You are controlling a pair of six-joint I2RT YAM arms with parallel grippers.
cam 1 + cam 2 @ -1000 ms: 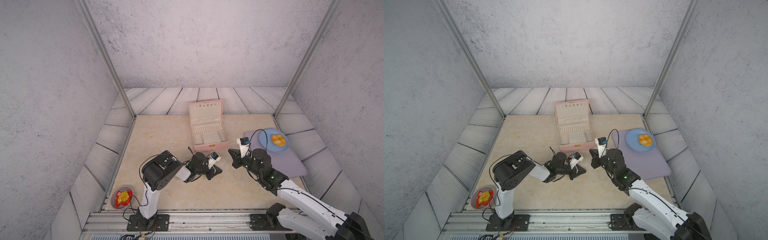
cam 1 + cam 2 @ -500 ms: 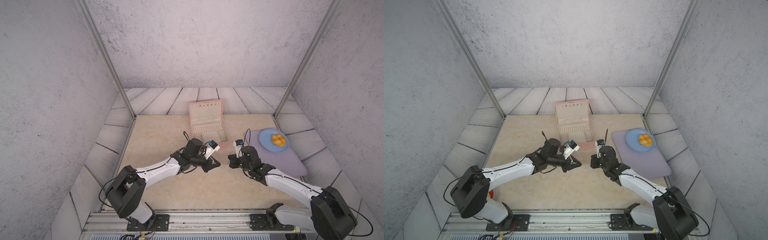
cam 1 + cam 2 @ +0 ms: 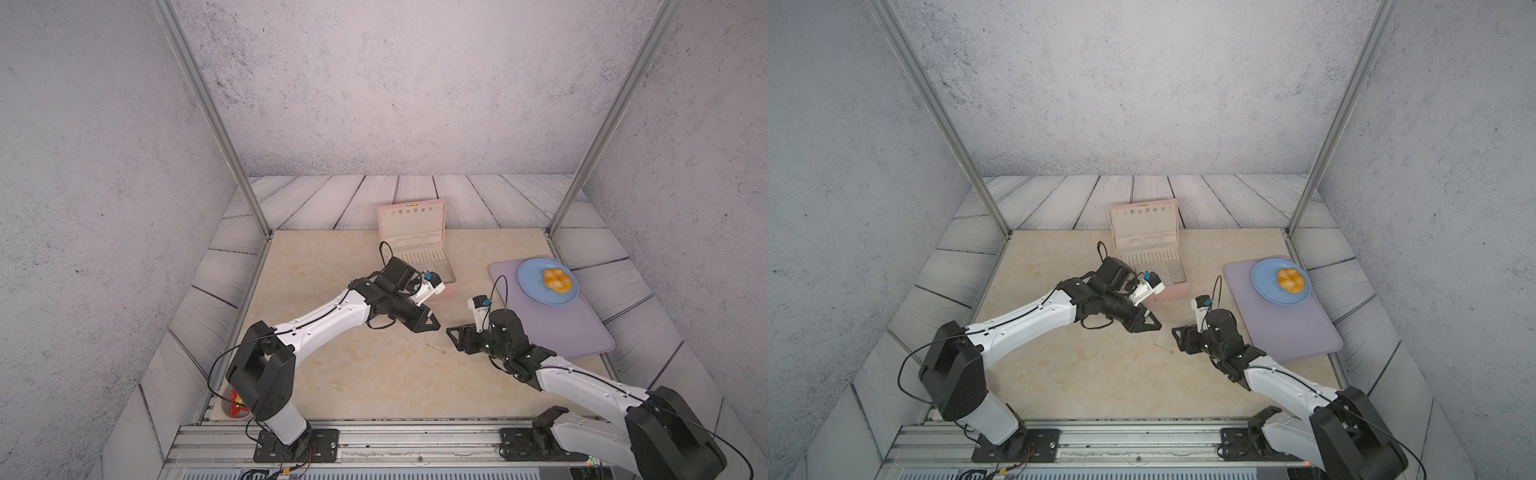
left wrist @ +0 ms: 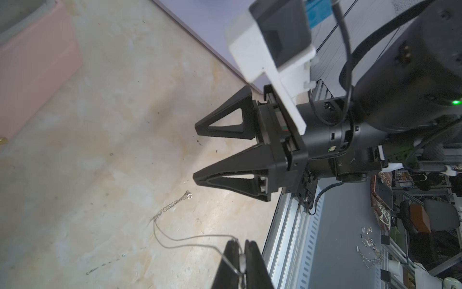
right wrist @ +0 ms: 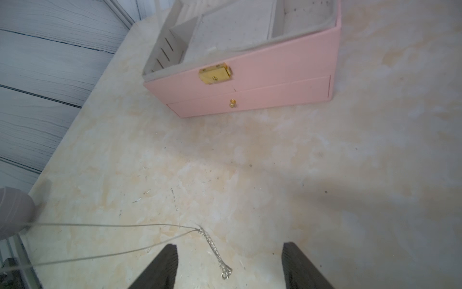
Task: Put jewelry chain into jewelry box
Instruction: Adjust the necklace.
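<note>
The jewelry chain (image 4: pixel 172 205) is a fine silver strand. My left gripper (image 4: pixel 241 244) is shut on it, and two strands run from the fingers down to the table. The chain's link end (image 5: pixel 215 250) lies on the beige table between the fingers of my right gripper (image 5: pixel 228 247), which stands open and touches nothing. In both top views the two grippers (image 3: pixel 432 326) (image 3: pixel 455 334) face each other, with the chain (image 3: pixel 434 347) (image 3: pixel 1163 345) on the table below the gap. The pink jewelry box (image 3: pixel 415 249) (image 3: pixel 1148 257) (image 5: pixel 250 82) stands open behind them, its lid upright.
A lilac mat (image 3: pixel 561 324) lies to the right and carries a blue plate (image 3: pixel 532 270) with orange food. A small bowl with a red packet (image 3: pixel 232 405) sits at the near left corner. Metal posts and wood-look panels ring the table.
My right gripper's jaws have opened, and the chain's link end now lies on the table between them. The left gripper stays shut on the chain. The left arm has stretched out from a folded posture.
</note>
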